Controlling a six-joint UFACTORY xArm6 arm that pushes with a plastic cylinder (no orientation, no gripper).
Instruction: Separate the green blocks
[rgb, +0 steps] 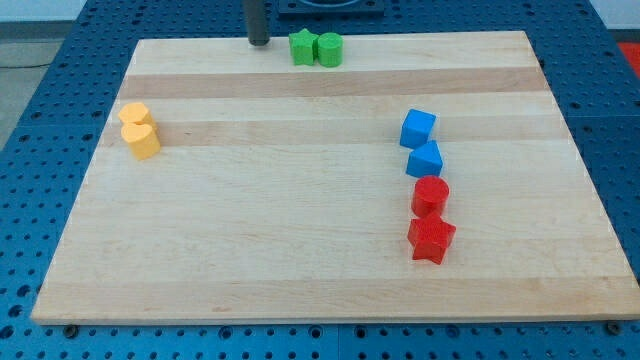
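Currently the two green blocks sit at the top edge of the wooden board (300, 290), a little left of the middle of the frame. The green star block (302, 46) is on the left and the green cylinder block (329, 49) is on the right, and they touch each other. My tip (259, 42) stands just beside the star, on its left side, with a small gap. It has no jaws; it is only a rod, so it holds nothing and can only push.

I judge that these blocks are small, light and stiff, and they will slide easily on the smooth wood. The star has points, so it may turn when I push it off-centre. A good contact place would be the seam between them, entering from below.
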